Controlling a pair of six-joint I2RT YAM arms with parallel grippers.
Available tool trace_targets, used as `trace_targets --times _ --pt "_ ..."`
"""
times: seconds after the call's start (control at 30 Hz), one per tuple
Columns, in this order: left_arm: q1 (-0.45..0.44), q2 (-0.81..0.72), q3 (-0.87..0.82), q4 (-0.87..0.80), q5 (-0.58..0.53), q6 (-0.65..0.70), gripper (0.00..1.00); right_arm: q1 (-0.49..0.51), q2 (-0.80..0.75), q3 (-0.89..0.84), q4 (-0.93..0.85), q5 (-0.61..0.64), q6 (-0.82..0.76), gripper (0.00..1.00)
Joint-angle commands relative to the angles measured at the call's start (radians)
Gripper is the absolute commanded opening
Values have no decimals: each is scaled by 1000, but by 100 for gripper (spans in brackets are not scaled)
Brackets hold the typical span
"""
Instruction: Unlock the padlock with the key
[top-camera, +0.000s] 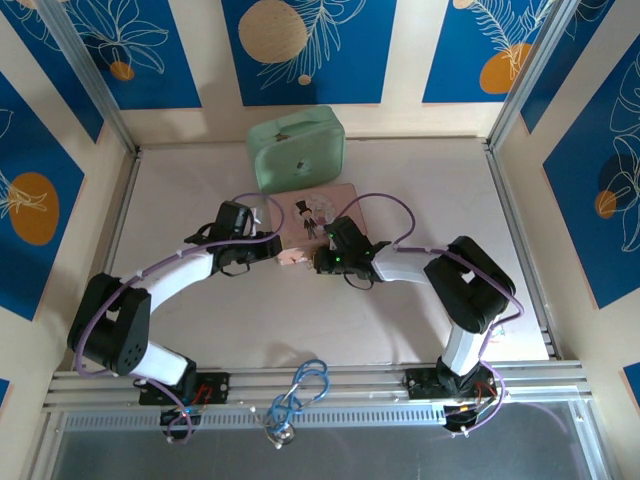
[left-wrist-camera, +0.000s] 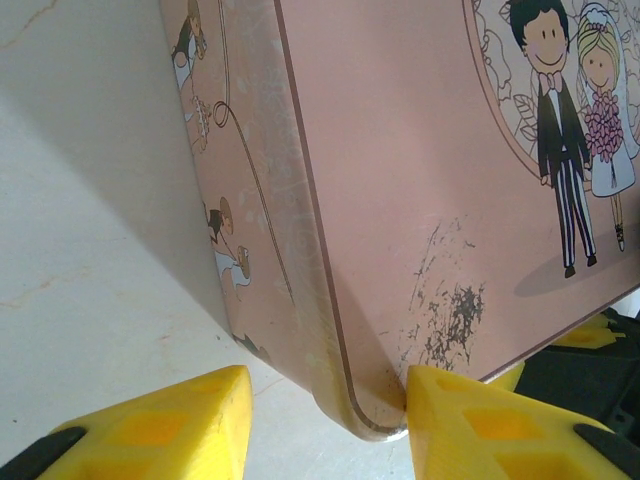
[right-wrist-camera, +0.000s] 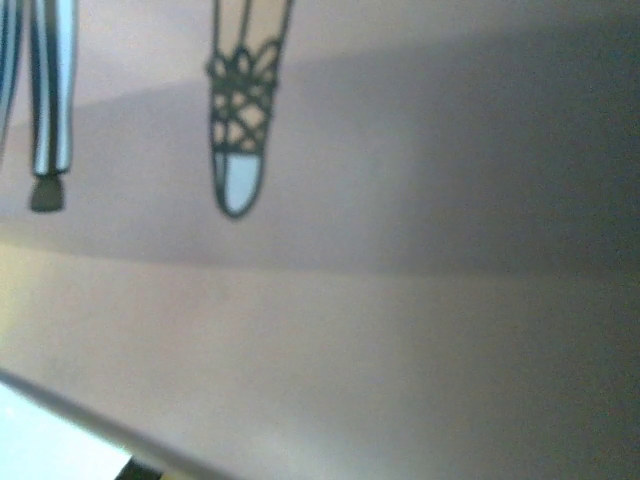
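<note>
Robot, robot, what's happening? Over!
Left end effector open, straddling corner of pink cartoon-wedding tin box. Right end effector shut, at its near edge. Padlock state: can't tell.

Pink box (left-wrist-camera: 400, 200): it looks like painted sheet metal, smooth with a soft sheen and printed with cartoon figures. A patch of dark scuffs and scratches roughens the lid near one rounded corner, and the side wall shows faint whitish wear. Table (left-wrist-camera: 80, 250): pale, matt, faintly veined like stone. Left gripper (left-wrist-camera: 328, 385): jaws of matt yellow plastic with moulded recesses. Green case (top-camera: 297, 148) at the table's far edge: smooth, satin finish. Rails (top-camera: 380, 385) along the table's near edge: silvery ribbed metal. Cables (top-camera: 382, 196): smooth purple sheathing.
</note>
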Motion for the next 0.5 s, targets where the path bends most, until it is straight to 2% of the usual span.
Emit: trace_targets --times 0.0,0.27,0.47 --pt "25 29 2 -64 -9 34 43 0 -26 -65 -41 -95 111 0" --pt "41 35 -17 -44 4 31 43 -82 -73 -192 106 -183 187 0" --pt "40 38 -26 -35 5 29 43 -96 -75 -231 211 -214 220 0"
